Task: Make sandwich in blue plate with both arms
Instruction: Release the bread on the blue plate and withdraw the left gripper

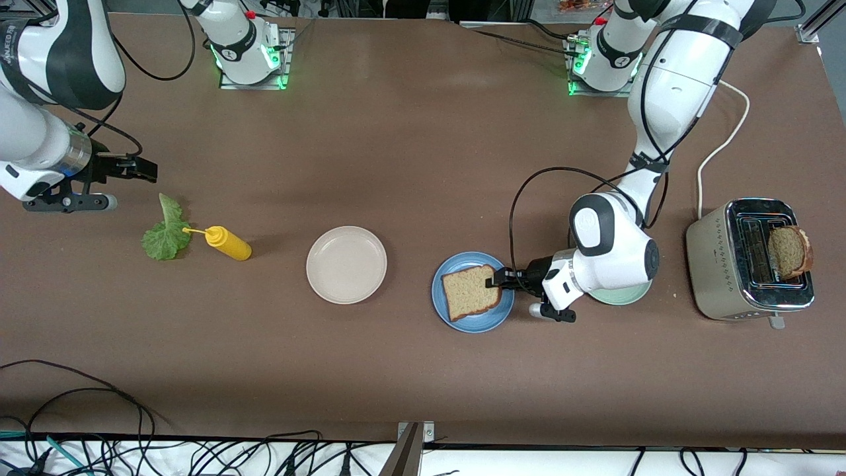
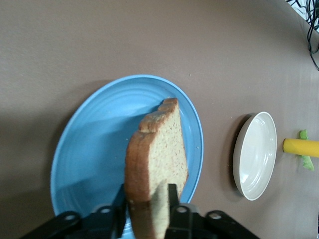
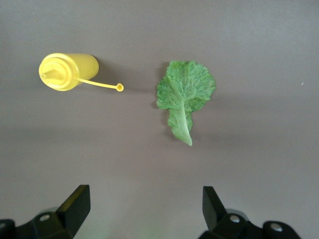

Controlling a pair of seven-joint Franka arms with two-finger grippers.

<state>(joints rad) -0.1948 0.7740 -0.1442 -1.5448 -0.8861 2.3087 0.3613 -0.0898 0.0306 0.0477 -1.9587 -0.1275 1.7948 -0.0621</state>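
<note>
I see the left gripper [image 2: 147, 211] fingers narrowly flanking the bread slice [image 2: 157, 159] on the blue plate [image 2: 89, 149]; right gripper [image 3: 144, 206] spread wide over bare table near the lettuce leaf [image 3: 184, 97].

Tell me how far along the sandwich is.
Early. Left hand has the first bread slice between its fingers on the blue plate. Right hand, open, hovers near the lettuce leaf on the table. Second slice sits in the toaster.

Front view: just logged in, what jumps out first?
The left gripper has a bread slice between its fingers over the blue plate. The right gripper hangs open over the lettuce leaf, beside the yellow squeeze bottle. Another slice sticks out of the toaster.
</note>
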